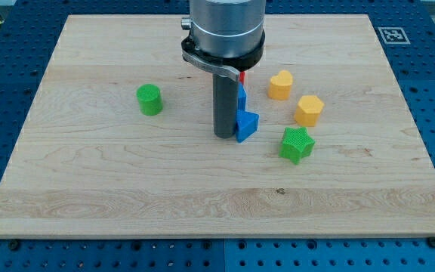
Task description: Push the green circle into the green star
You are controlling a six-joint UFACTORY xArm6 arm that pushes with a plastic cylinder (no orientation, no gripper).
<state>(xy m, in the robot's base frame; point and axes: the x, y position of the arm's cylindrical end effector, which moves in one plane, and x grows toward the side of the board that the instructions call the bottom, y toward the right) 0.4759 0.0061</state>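
Observation:
The green circle [149, 99] sits on the wooden board at the view's left of centre. The green star [297, 144] lies to the view's right, lower on the board. My tip [225, 135] stands between them, touching the left side of a blue block [245, 120]. The tip is about a hand's width right of the green circle and well left of the green star. The arm's grey body hides the board above the tip.
A yellow heart-shaped block [280, 85] and a yellow hexagon [309, 110] lie above the green star. A red block [242, 77] peeks out behind the rod. The wooden board [89, 189] rests on a blue perforated table.

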